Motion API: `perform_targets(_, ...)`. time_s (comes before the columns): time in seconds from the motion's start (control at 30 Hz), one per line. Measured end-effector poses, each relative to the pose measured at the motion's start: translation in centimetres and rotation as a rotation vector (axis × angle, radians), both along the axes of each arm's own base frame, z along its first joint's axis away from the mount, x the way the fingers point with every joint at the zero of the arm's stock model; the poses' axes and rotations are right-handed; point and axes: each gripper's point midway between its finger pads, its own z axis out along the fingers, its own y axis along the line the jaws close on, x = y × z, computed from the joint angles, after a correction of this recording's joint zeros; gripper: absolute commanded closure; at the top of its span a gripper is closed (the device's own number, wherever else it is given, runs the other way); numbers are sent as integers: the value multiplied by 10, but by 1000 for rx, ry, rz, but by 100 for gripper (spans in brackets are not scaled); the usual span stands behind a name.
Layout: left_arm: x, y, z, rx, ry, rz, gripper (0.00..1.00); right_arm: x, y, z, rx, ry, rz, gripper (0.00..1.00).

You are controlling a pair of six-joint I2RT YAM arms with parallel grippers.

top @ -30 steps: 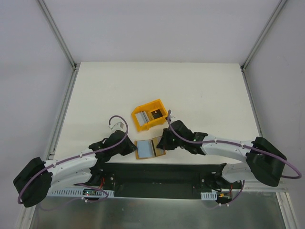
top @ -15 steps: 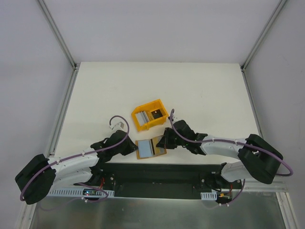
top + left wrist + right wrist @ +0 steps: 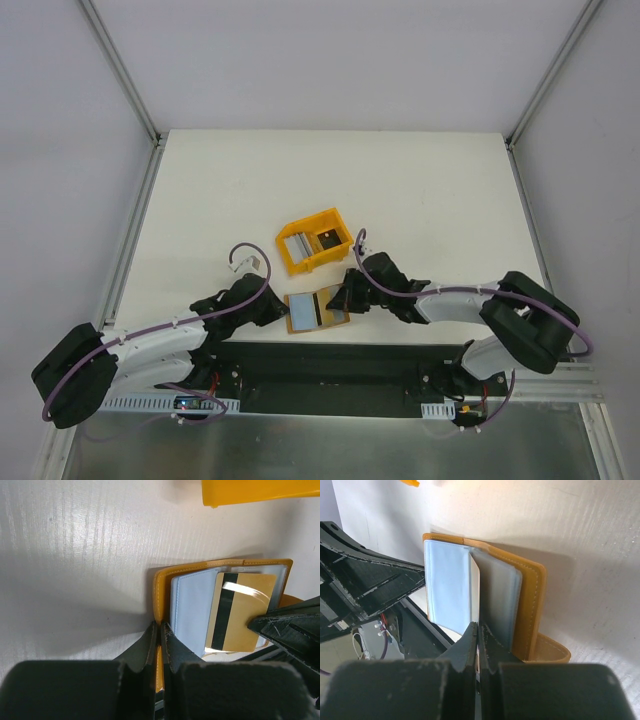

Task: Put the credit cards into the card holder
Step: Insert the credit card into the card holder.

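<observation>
At the front edge of the table (image 3: 220, 190), just below the yellow-orange bin (image 3: 313, 240), the card holder (image 3: 305, 310) lies open. The left gripper (image 3: 159, 630) is clamped on its orange cover edge, and the right gripper (image 3: 477, 627) is pinched on a tan striped credit card (image 3: 245, 620) over the pale pockets. Wide tabletop stretches beyond the bin.

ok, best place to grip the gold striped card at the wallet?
Pinch the gold card by its stripe-free long edge, from the right, as the right gripper does: its striped side overlies the pale pockets of the card holder, and the left gripper clamps the left cover.
</observation>
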Motion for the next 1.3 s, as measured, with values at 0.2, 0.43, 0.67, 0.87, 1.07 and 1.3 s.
perform_targets(0.2, 0, 0, 0, -3, -2, 1, 100, 0, -2, -4, 5, 11, -11, 100)
perform_targets(0.43, 0, 0, 0, -4, -2, 2, 100, 1, -4, -6, 11, 8, -19, 100)
perform_targets(0.67, 0, 0, 0, -4, -2, 2, 100, 3, -6, -16, -1, 26, -25, 100)
perform_targets(0.87, 0, 0, 0, -4, -1, 2, 100, 3, -4, -15, 12, 27, -24, 100)
perform_targets(1.07, 0, 0, 0, -4, -1, 2, 100, 2, -4, -17, 14, 27, -42, 100)
perform_targets(1.3, 1, -1, 0, -9, -4, 3, 100, 3, -11, -16, 12, 29, -89, 100)
